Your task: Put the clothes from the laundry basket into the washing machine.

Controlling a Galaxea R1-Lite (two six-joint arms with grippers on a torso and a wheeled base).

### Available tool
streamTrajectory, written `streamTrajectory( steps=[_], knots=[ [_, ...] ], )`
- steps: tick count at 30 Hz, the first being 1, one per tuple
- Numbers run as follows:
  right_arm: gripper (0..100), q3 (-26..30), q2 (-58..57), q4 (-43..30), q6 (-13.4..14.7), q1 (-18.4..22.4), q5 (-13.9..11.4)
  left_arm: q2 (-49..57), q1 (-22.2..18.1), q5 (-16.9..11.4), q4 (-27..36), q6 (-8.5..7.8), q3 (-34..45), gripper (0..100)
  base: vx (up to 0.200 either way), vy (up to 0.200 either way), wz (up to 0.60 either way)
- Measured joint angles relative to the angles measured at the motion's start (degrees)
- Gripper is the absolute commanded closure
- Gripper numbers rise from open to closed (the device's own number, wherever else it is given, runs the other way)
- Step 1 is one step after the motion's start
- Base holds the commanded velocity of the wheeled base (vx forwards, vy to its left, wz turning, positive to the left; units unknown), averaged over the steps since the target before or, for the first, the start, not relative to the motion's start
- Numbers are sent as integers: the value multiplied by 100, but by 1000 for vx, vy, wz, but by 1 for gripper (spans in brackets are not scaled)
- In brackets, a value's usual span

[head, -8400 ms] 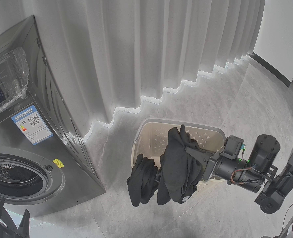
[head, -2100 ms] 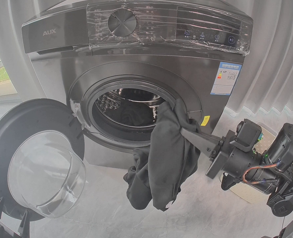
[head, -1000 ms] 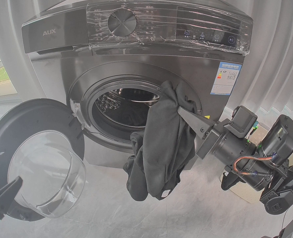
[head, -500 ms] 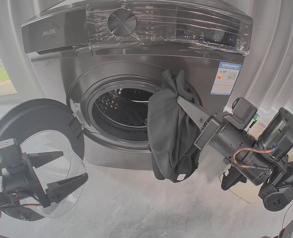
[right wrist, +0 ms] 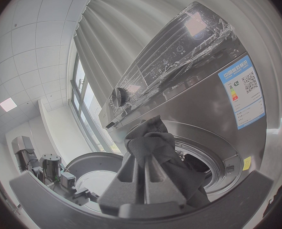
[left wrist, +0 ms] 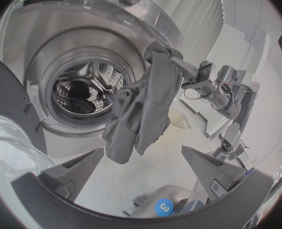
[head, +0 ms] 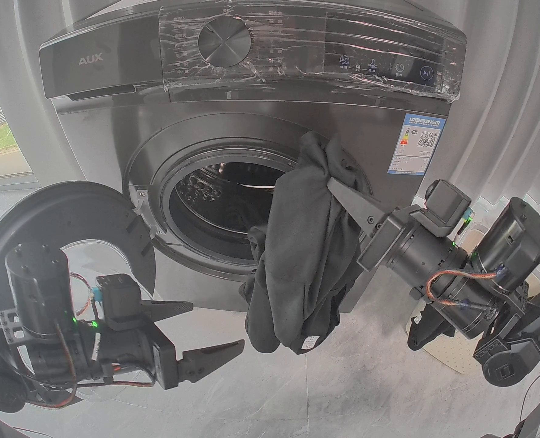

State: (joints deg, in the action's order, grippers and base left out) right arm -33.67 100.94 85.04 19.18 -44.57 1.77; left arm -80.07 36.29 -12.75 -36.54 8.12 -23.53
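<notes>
Dark garment [head: 300, 244] hangs long and downward from my right gripper [head: 333, 185], which is closed on its upper bunch, at the right rim of the washing machine [head: 99, 135] drum opening [head: 221, 214], so the free room lies leftward and deeper, while my left gripper [head: 216, 325], spread wide and empty, is lower beside the open door [head: 38, 214].

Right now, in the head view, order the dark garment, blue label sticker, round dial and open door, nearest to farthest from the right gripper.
1. Dark cloth garment: held by the right gripper.
2. Blue label sticker: to its right.
3. Round silver dial: top panel.
4. Open round glass door: far left.
</notes>
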Motion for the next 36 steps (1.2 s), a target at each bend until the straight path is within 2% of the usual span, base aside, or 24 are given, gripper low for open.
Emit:
streamTrajectory(
  steps=[4, 8, 13, 21, 29, 36],
  knots=[
    [100, 0, 5, 0, 0, 24, 0, -325, 130, -2, -162, 101, 2, 0, 0, 0, 0],
    [100, 0, 11, 2, -2, 33, -2, -618, 257, -16, -460, 441, 5, 0, 0, 0, 0],
    [100, -1, 30, 5, -2, 34, 0, -1036, 430, -22, -906, 696, -15, 0, 0, 0, 0],
    [100, -6, 44, 11, -2, 39, 0, -1968, 513, 27, -2244, 928, -54, 0, 0, 0, 0],
    [100, -12, 49, 11, -2, 37, 0, -2854, 599, 85, -2729, 1019, -194, 0, 0, 0, 0],
    [100, -59, 49, 11, -2, 45, 0, -3333, 734, 115, -2907, 1224, -345, 0, 0, 0, 0]
  ],
)
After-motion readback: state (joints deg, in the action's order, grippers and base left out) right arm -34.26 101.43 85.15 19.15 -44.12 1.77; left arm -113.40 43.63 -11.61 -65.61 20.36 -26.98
